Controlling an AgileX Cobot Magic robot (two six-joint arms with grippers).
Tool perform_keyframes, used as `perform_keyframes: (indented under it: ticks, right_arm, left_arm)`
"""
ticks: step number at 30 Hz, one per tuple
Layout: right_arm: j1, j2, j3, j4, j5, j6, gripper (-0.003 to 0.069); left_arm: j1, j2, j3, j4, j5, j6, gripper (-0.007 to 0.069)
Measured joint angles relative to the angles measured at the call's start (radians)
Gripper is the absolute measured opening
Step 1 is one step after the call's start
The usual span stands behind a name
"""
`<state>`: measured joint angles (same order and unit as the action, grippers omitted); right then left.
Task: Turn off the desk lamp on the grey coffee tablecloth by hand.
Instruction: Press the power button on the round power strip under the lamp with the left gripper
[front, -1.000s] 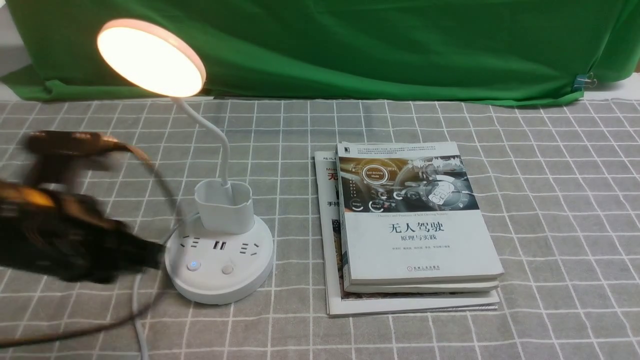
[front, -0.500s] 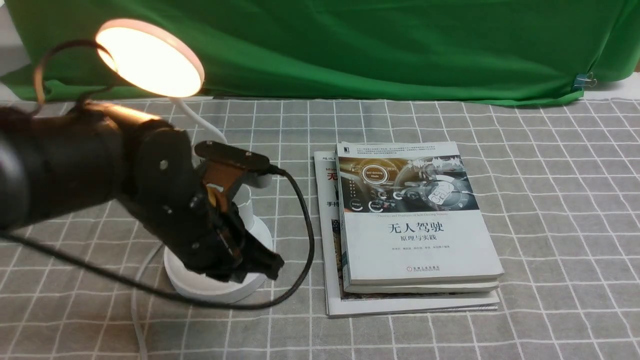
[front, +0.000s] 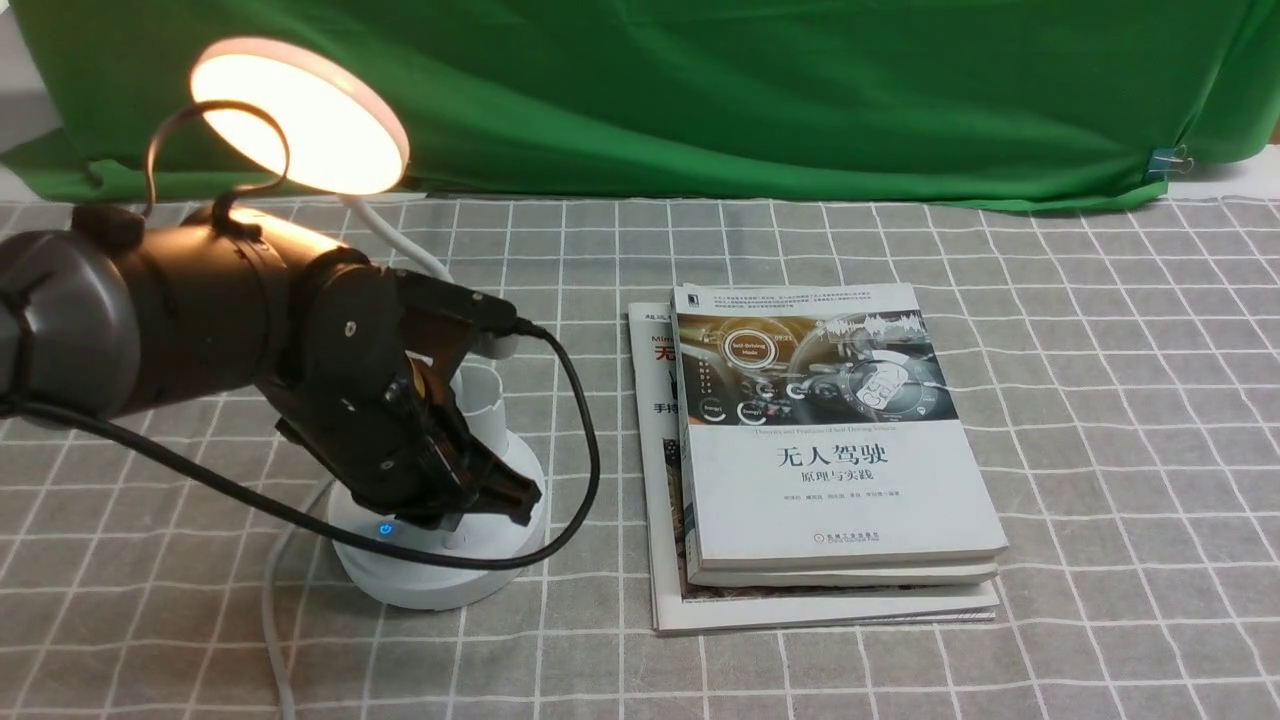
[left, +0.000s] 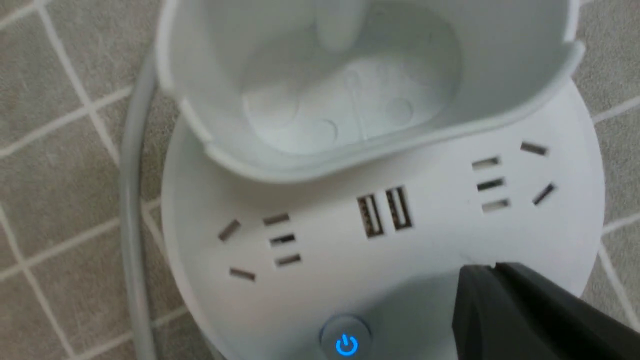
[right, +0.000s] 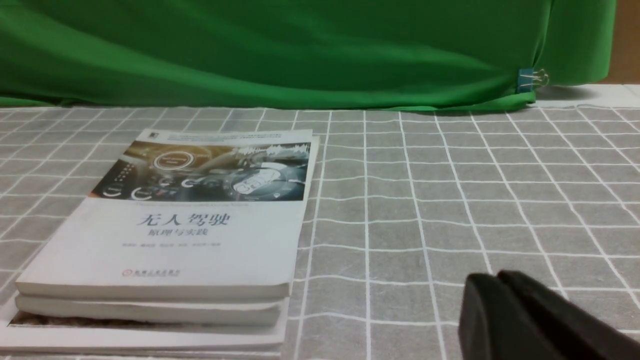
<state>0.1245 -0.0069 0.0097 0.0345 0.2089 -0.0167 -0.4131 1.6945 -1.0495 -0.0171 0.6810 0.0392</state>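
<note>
The white desk lamp (front: 300, 115) stands on the grey coffee tablecloth (front: 1100, 400), its disc head lit. Its round base (front: 420, 585) shows a blue-lit power button (front: 385, 529). My left gripper (front: 520, 495) is shut and hangs just over the base's right front, covering the second button. In the left wrist view the shut tips (left: 492, 267) sit on or just above the base (left: 425, 250), right of the blue button (left: 346, 344) and below the pen cup (left: 350, 100). My right gripper (right: 495, 277) is shut, held well above the table.
A stack of books (front: 830, 450) lies right of the lamp and shows in the right wrist view (right: 190, 215). The lamp's cord (front: 275, 600) runs off the base toward the front. A green cloth (front: 750, 90) hangs across the back.
My left arm swung in from the far left to the lamp, then drew back left a little and lowered onto the base. The blue button is uncovered again. The lamp stays lit.
</note>
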Motion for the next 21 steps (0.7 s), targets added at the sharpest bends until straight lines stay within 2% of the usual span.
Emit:
perform_keyframes:
  ticks: [21]
  right_arm:
    - [0.000, 0.000, 0.000, 0.000, 0.000, 0.000, 0.0042]
  left_arm:
    - [-0.003, 0.000, -0.001, -0.064, 0.027, 0.022, -0.0004]
